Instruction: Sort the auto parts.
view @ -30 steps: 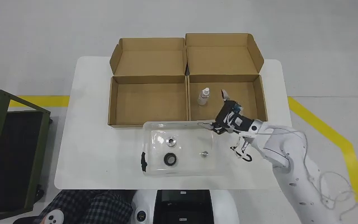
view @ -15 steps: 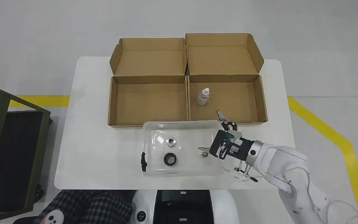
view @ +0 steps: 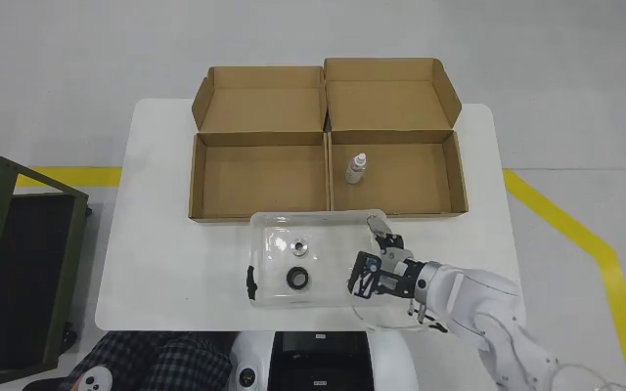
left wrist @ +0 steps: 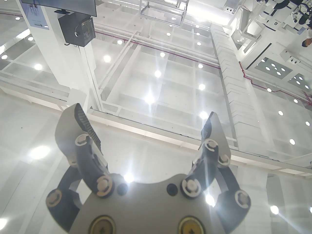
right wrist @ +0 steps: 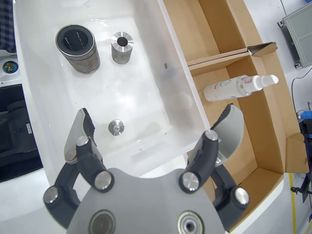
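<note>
Over the right end of the clear tray hangs my right gripper, open; both fingers are well above the tray. A small silver stud lies on the tray floor below the fingers. Farther along stand a black ringed bearing and a silver cylinder. From above, the right gripper covers the tray's right end, with the bearing and cylinder to its left. My left gripper is open, facing a ceiling.
Two open cardboard boxes sit behind the tray: the left box has nothing in it, the right box holds a white spray bottle, which lies just beyond the right gripper. A dark crate stands left of the table.
The right arm has swung from the front of the right box down and toward the table's near edge, to the tray's right end. Its gripper stayed open. The parts have not moved.
</note>
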